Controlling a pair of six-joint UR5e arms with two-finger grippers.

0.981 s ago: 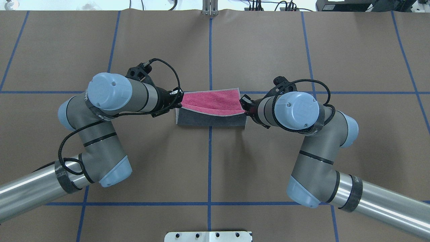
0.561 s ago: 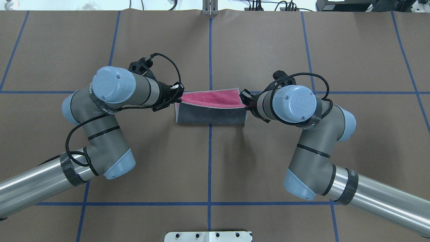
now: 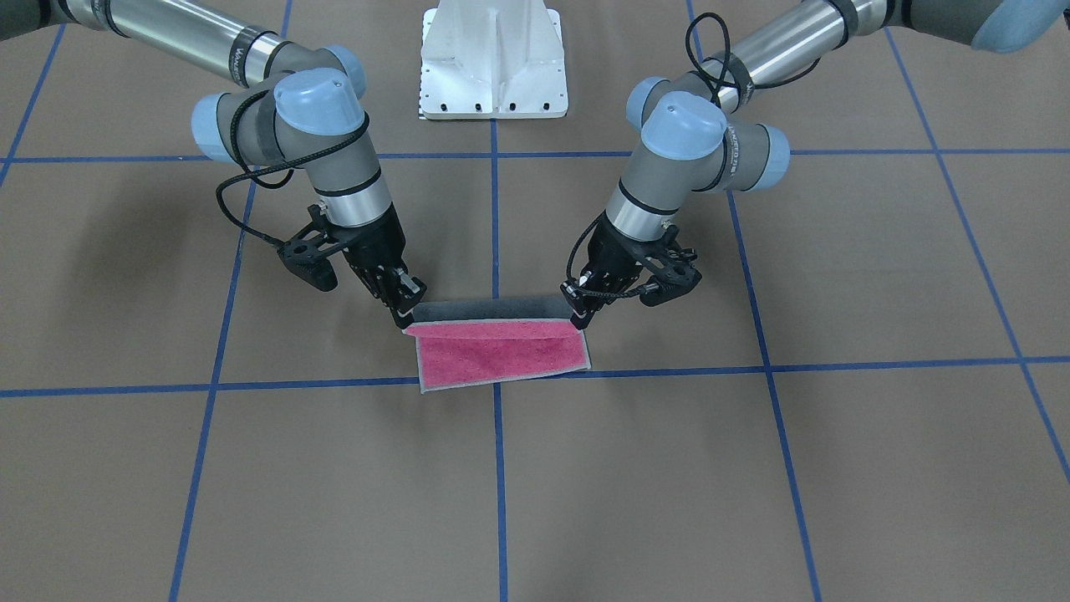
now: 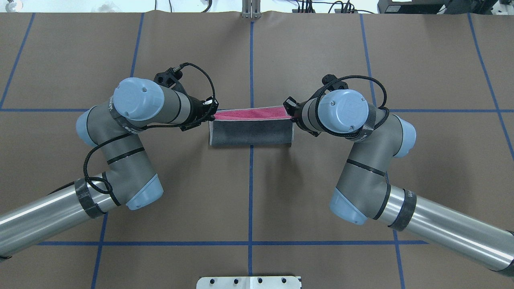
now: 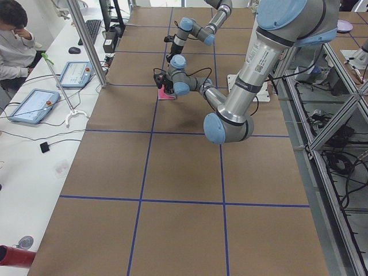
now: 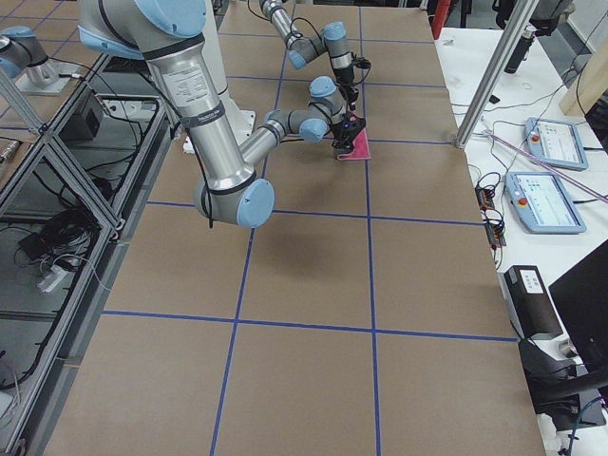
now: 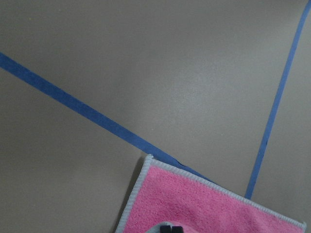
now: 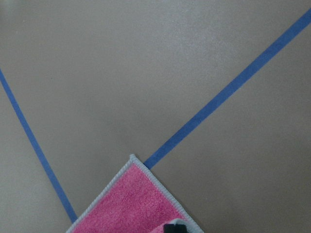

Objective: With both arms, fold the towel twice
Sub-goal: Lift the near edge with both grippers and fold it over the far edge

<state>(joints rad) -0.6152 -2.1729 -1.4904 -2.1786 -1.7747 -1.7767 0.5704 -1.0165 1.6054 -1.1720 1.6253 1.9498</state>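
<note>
Pink towel (image 3: pixel 501 355) between both pincers (image 3: pixel 577 319) (image 3: pixel 405 316)

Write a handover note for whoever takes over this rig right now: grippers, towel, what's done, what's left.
Left gripper: shut on one corner of the towel. Right gripper: shut on the neighbouring corner.
Towel: on the table, held edge folded over, grey face up, pink strip showing at the far edge.
Done: first fold nearly closed.
Left: lay it flat, release, second fold.

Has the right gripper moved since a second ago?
Yes. In the overhead view the right gripper, holding the towel, has moved away from the robot, up to the crosswise blue tape line it sat short of before.
</note>
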